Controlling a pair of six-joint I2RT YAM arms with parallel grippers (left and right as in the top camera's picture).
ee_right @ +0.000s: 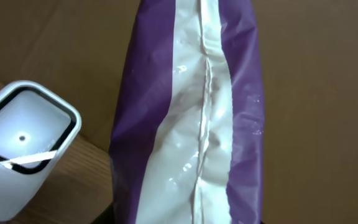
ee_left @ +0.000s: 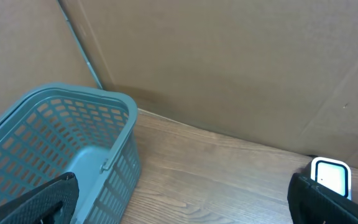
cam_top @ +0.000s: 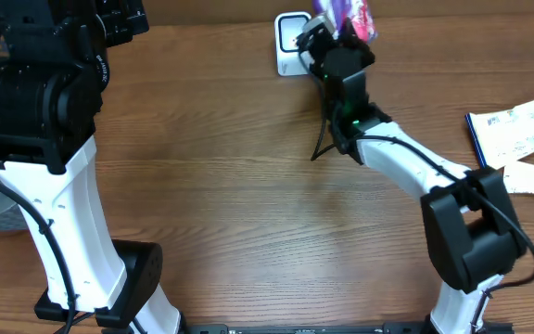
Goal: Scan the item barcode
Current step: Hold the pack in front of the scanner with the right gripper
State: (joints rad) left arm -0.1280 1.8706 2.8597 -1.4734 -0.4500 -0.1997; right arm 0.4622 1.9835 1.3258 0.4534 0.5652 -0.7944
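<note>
At twelve o'clock on the brown wooden table (cam_top: 230, 186), the right gripper (cam_top: 338, 37) is clamped on a purple-and-white plastic pouch (cam_top: 355, 17), at three o'clock from the white box-shaped scanner (cam_top: 290, 42). The right wrist view alone shows the pouch's centre seam. The left wrist view shows a teal plastic basket (ee_left: 55, 124) and the left gripper (ee_left: 185, 202), jaws wide apart.

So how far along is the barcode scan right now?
Done: the right tool grips the purple pouch. In hand: it holds the pouch next to the scanner, seam side toward the wrist camera. Remaining: no barcode shows yet, so the scan looks undone.
</note>
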